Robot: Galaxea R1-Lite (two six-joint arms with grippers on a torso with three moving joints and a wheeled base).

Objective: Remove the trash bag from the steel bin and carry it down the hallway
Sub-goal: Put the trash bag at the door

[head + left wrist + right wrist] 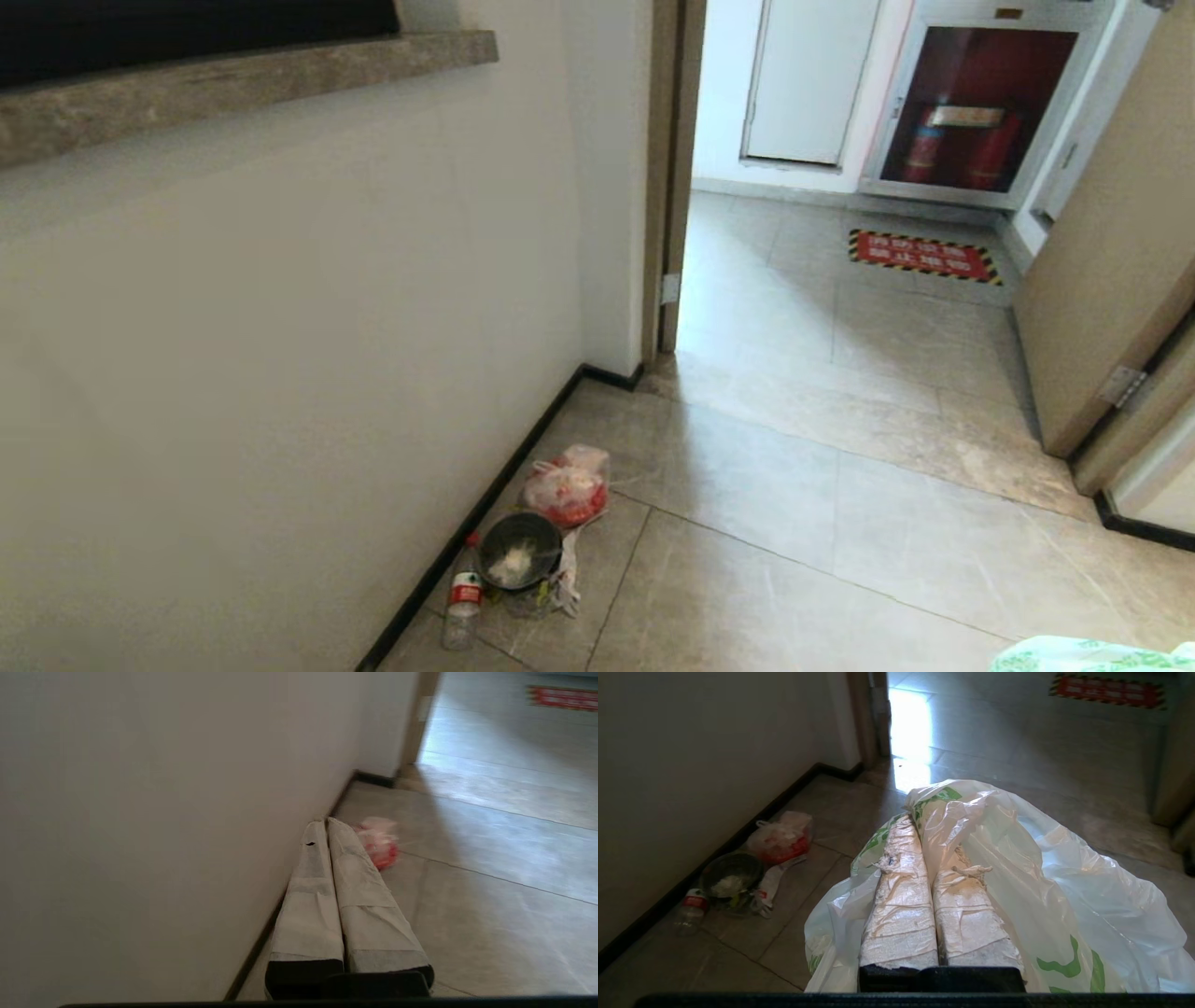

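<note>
One trash bag (pixel 1017 868), thin crinkly white with green print, drapes over the right pincer (pixel 924 821), whose fingers press together pinching it. Left pincer (pixel 327 823) is pressed together, empty. Open hallway (pixel 840 523) floor lies ahead; by the left wall sit one bowl (pixel 519 553), one bottle (pixel 462 597), one red bag (pixel 566 487).

The floor (pixel 794 523) is of glossy grey-beige tiles with a marble look and thin dark joints. It continues through the doorway at 1 o'clock into the hallway (pixel 822 299). At 11 o'clock, close to the black baseboard (pixel 485 509), some things lie directly on the tiles: a pinkish-red plastic bag (pixel 566 487), just before it a dark round bowl (pixel 519 551) with something white inside, and beside the bowl a clear plastic bottle (pixel 462 597) with red label. Far at 1 o'clock a red floor sign (pixel 922 255) with striped border lies flat.
</note>
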